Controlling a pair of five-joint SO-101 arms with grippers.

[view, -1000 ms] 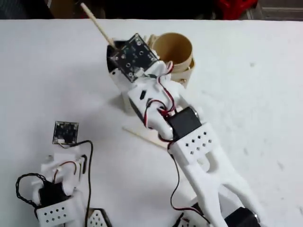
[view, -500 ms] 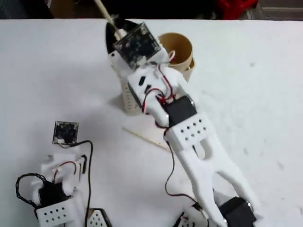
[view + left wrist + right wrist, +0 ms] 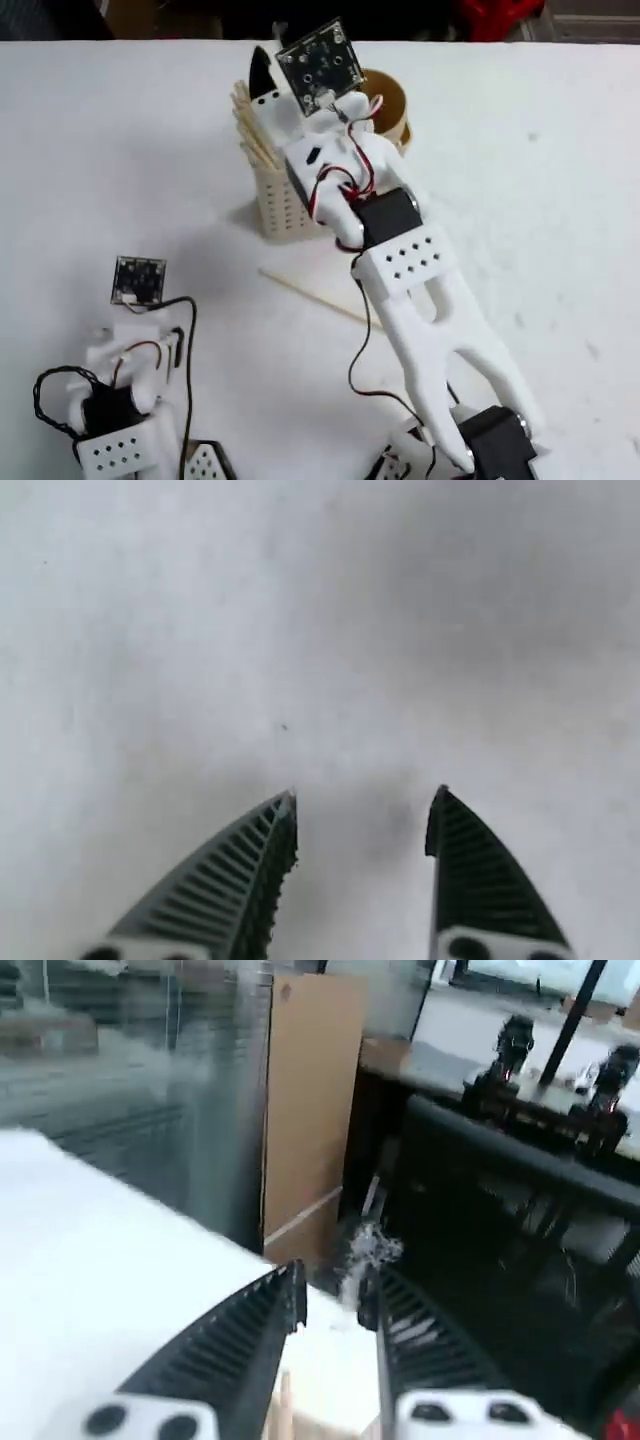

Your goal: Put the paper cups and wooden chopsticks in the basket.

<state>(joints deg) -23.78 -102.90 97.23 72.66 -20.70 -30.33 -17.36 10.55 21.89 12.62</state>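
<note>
Chopstick point(image 3: 244, 112) now in the basket point(image 3: 280, 205), right gripper point(image 3: 330, 1295) empty above.

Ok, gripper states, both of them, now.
Left gripper: open, nothing between its fingers.
Right gripper: open, holding nothing.

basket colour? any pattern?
Cream-white basket with a grid of small holes; the high view shows it best.
</note>
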